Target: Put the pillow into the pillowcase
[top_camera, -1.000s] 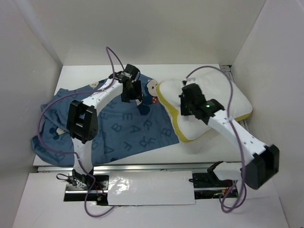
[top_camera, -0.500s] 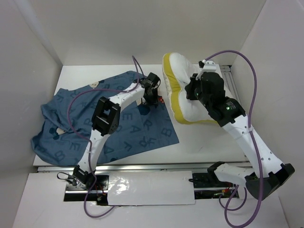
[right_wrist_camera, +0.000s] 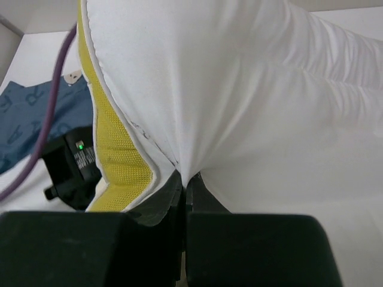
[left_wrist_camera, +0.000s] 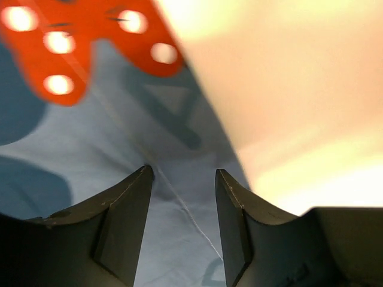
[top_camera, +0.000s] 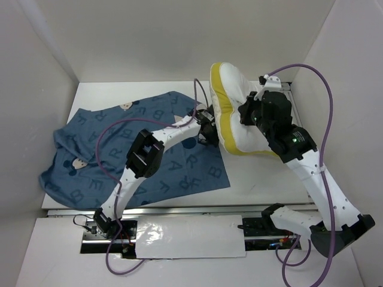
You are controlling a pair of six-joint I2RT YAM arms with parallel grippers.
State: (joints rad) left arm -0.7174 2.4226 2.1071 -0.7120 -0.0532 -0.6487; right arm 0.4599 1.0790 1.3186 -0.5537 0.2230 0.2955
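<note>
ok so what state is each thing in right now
pillow: tipped up on edge, yellow band facing left, outside the pillowcase
pillowcase: spread flat, rumpled at its left end, nothing in it
left jaws: apart, straddling a seam of the pillowcase, gripping nothing
right jaws: shut, pinching the pillow's white fabric

The right gripper (right_wrist_camera: 185, 186) has its dark fingers pressed together at bottom centre, pinching a fold of the pillow (right_wrist_camera: 251, 89); creases in the white fabric fan up and out from the pinch; the pillow fills most of the frame; its yellow band (right_wrist_camera: 114, 140) runs down the left edge, bordered by white piping; further left lies the blue lettered pillowcase (right_wrist_camera: 24, 128); a purple cable (right_wrist_camera: 52, 110) crosses above it; a black housing (right_wrist_camera: 75, 166) with a small green light sits just beside the band.
</note>
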